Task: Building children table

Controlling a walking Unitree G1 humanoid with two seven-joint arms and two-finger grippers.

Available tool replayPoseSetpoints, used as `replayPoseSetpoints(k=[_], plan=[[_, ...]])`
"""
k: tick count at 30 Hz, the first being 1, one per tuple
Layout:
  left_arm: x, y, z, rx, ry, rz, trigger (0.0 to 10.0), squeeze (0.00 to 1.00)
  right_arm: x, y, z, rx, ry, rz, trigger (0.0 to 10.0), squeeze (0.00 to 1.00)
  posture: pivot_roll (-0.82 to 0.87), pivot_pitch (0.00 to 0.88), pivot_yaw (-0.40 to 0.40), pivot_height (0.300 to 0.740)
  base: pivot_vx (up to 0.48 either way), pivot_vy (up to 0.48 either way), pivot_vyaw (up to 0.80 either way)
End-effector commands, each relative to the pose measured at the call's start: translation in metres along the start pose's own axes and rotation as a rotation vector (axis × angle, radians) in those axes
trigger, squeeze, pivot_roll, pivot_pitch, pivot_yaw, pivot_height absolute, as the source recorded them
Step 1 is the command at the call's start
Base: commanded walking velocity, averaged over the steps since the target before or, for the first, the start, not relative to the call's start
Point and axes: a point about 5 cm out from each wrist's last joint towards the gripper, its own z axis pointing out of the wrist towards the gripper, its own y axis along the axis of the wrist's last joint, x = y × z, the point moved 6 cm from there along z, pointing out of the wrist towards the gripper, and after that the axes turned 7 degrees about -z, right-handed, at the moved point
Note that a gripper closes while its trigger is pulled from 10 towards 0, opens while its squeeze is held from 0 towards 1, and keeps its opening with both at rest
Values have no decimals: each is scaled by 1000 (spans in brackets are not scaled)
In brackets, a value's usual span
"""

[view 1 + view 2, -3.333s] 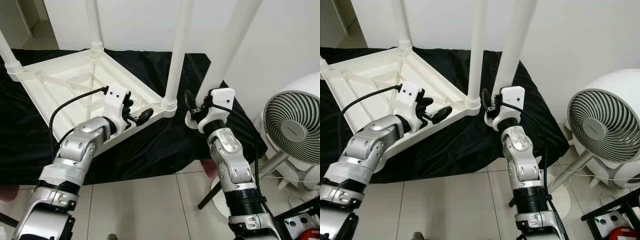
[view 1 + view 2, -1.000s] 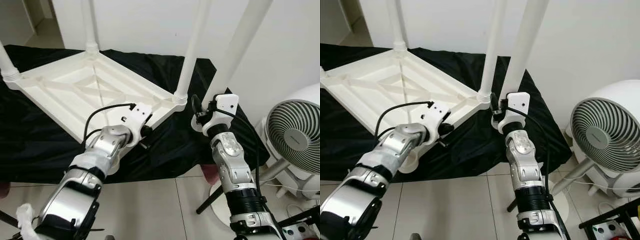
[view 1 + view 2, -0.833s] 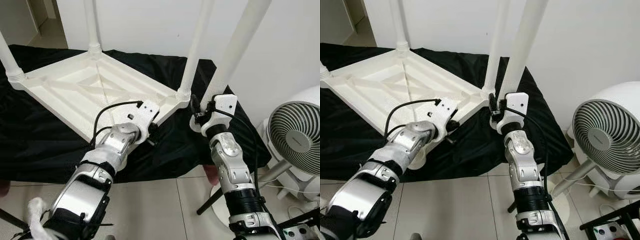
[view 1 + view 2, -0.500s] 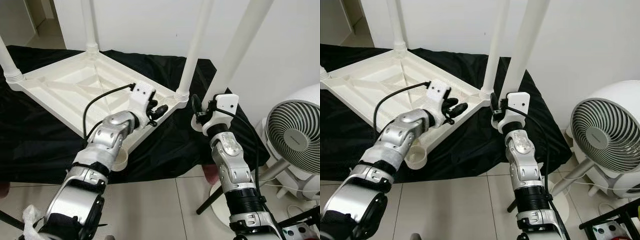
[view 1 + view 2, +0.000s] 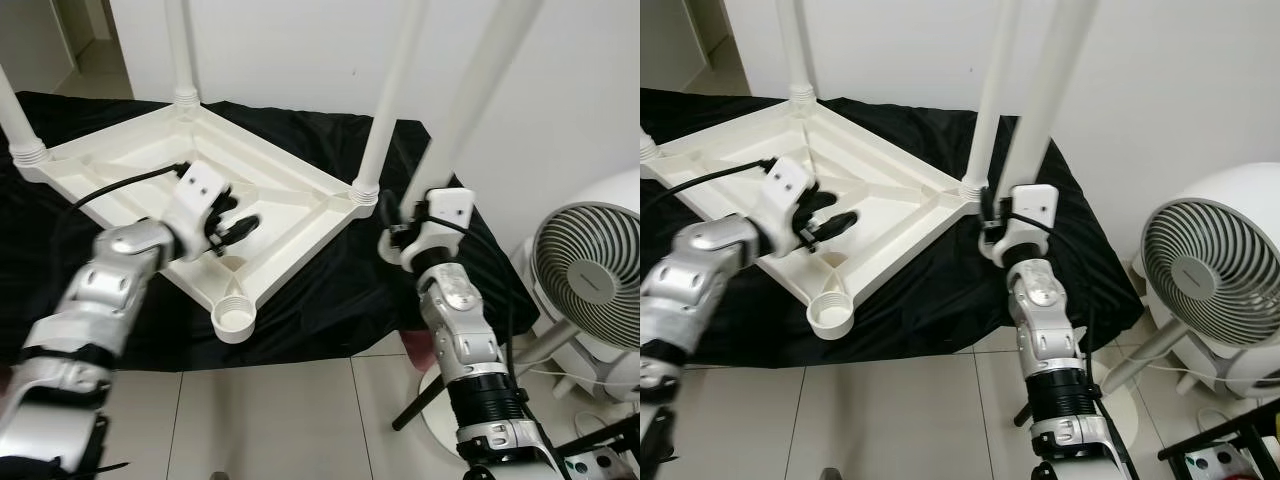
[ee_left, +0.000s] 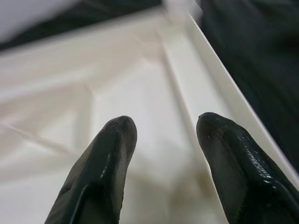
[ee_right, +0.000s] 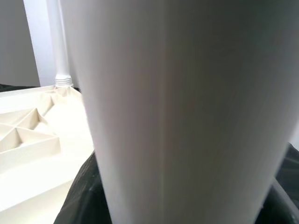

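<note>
At six o'clock on the tabletop (image 5: 130,165), the socket (image 5: 233,320) is empty: the right gripper (image 5: 397,222), clamping the leg (image 5: 470,95), should lower it upright; left gripper (image 5: 228,222) gapes empty.

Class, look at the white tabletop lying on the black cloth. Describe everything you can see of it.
The tabletop is a white, plastic-looking square panel lying upside down on the black cloth, its ribbed underside facing up. Three corners carry upright white legs; the near corner socket is an open ring. The left gripper hovers open over the ribs.
</note>
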Motion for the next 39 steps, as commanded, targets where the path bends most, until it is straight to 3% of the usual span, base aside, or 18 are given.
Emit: replayPoseSetpoints(k=[1,5,11,22,23,29,39], plan=[[-8,-17,-3,76,-66,17,10000,0,-5,3,-1,-16,-6,-7,10000,0,112,8,-85,740,0,0,0],[-7,-27,-9,123,-61,78,10000,0,-5,2,-2,-14,-2,-10,10000,0,113,6,-90,740,0,0,0],[-15,-38,-7,172,-85,98,10000,0,-4,3,0,-18,7,-16,10000,0,112,2,-92,740,0,0,0],[-37,-37,14,188,-114,206,10000,0,-5,6,0,-23,12,-18,10000,0,100,17,-105,740,0,0,0],[-47,-35,22,180,-128,230,10000,0,-7,7,1,-24,8,-20,10000,0,92,29,-111,740,0,0,0],[-66,-30,39,136,-152,212,10000,0,-8,6,0,-19,5,-21,10000,0,81,46,-104,740,0,0,0],[-83,-14,63,57,-129,146,10000,0,-10,6,-1,-18,-5,-16,10000,0,71,52,-95,740,0,0,0]])
